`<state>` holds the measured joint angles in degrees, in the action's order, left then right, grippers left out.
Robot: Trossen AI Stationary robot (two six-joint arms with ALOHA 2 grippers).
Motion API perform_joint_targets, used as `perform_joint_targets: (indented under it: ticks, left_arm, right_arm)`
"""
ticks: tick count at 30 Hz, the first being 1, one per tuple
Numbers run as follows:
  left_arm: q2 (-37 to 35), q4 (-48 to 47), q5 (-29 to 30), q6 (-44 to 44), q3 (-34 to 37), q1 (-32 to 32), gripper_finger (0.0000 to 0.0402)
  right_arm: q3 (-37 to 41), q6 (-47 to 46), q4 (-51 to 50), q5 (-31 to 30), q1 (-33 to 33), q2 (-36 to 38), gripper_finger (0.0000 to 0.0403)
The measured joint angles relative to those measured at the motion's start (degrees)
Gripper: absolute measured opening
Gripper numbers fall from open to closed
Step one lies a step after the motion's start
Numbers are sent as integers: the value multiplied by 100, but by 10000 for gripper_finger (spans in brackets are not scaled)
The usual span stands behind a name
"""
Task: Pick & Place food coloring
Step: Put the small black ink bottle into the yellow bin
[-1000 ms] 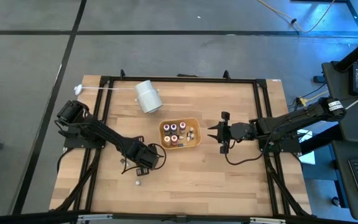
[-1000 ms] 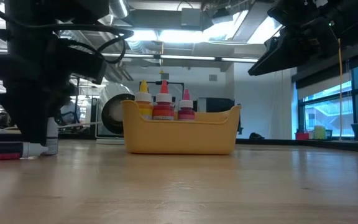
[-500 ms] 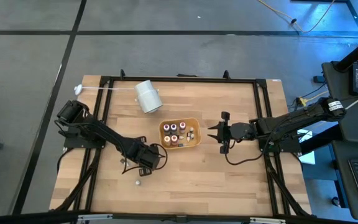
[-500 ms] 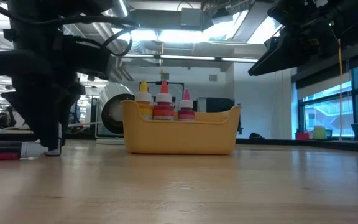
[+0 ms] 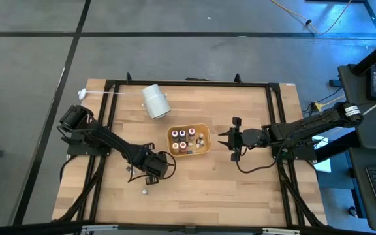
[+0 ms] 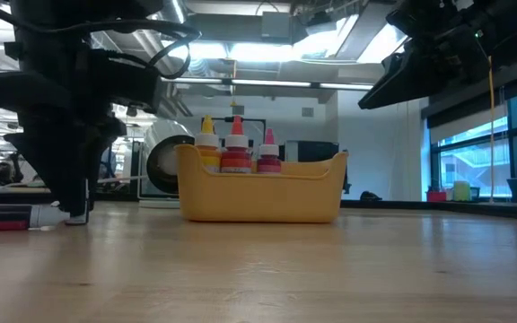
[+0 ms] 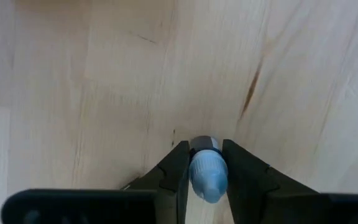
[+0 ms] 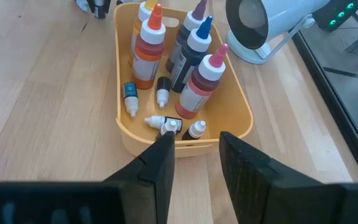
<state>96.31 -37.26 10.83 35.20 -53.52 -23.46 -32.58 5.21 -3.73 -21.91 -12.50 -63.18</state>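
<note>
Nine food colouring bottles (image 8: 201, 87) show in the orange rounded plastic tray (image 8: 240, 106) on the wooden bench (image 5: 240, 183): five upright with yellow, orange, blue, purple or pink caps, four tiny ones lying flat; a tenth, blue-capped bottle (image 7: 207, 174) is pinched in the left gripper (image 7: 206, 168), its body hidden; another tiny bottle (image 5: 145, 192) lies nearby; the right gripper (image 8: 194, 152) hovers partly open beside the tray; one white cylinder (image 5: 155, 102) lies behind.
</note>
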Motion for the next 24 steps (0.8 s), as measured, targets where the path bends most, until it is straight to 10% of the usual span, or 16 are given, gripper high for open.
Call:
perform_joint_targets:
  ticks: [24]
  left_arm:
    - [-26,995,592,-2956,-2439,800,72]
  right_arm:
    - [1,2,2,0,0,0,129]
